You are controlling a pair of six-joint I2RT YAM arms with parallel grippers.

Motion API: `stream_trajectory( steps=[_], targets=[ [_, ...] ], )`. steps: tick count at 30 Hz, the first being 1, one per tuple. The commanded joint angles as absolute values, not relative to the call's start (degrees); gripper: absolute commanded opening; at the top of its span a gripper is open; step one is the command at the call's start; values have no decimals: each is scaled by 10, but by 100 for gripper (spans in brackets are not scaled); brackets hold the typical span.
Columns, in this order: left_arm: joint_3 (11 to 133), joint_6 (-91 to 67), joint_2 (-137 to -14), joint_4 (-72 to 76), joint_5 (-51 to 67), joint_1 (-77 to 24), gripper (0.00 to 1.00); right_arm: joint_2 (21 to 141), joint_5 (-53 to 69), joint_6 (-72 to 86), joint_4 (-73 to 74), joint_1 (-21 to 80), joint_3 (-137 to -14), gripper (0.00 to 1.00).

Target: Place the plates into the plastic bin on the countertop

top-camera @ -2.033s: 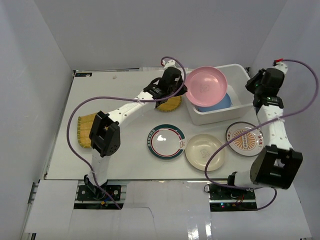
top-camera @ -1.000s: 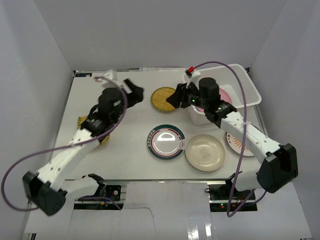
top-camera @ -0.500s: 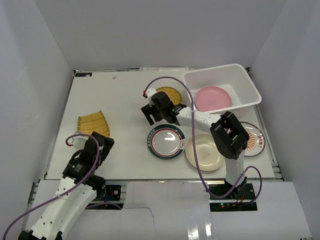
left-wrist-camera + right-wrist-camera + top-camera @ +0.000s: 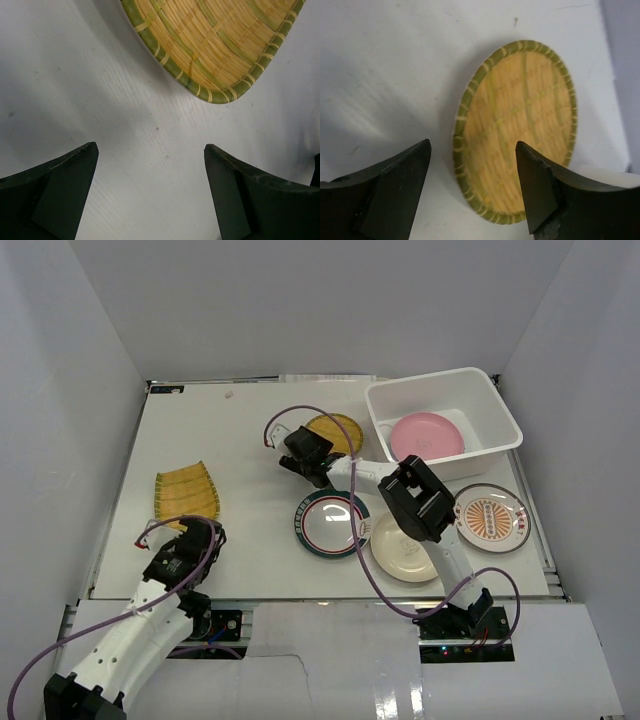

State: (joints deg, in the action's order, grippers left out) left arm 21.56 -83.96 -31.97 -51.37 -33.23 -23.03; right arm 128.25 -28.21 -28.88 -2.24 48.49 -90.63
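The white plastic bin (image 4: 495,410) stands at the back right of the countertop (image 4: 240,430) with a pink plate (image 4: 427,436) lying in it. My right gripper (image 4: 308,452) (image 4: 473,145) is open, just left of the yellow woven plate (image 4: 335,433) (image 4: 520,130); one finger is over its near rim, the other over bare counter. My left gripper (image 4: 192,542) (image 4: 150,147) is open and empty at the near left, just short of the yellow ribbed plate (image 4: 186,490) (image 4: 215,45). Green-rimmed (image 4: 330,523), cream (image 4: 405,545) and orange-sunburst (image 4: 490,518) plates lie along the front.
Pale walls close in the counter on the left, back and right. The right arm stretches across the green-rimmed and cream plates, its purple cable looping over them. The left arm lies low by the near left edge.
The left arm has drawn back to the near left corner. The right arm has swung from the bin leftward to the woven plate. The pink plate now lies in the bin.
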Motion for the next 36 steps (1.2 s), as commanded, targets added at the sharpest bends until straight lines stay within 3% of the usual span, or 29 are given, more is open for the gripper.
stream_trajectory(
  steps=[1,5,6,9,14,25,30,36],
  targets=[
    [208,-889,-319,-490,-389,-229,98,1322,-372,-370,-92,489,-905,73],
    [190,-868,-332,-448,-406,-229,98,1371,-385,-381,-89,490,-943,59],
    [184,-867,-339,-438,-408,-229,98,1393,-388,-380,-82,491,-960,43],
    [181,-868,-365,-432,-417,-229,98,1404,-417,-374,-103,502,-963,8],
    [164,-872,-359,-404,-425,-225,98,1339,-421,-406,-176,538,-940,8],
    [135,-873,-356,-335,-449,-211,98,1067,-403,-453,-246,573,-944,8],
    [142,-856,-344,-312,-444,-206,98,969,-467,-502,-250,526,-872,8],
    [165,-821,-320,-315,-420,-201,98,854,-432,-358,-179,382,-732,8]
  ],
)
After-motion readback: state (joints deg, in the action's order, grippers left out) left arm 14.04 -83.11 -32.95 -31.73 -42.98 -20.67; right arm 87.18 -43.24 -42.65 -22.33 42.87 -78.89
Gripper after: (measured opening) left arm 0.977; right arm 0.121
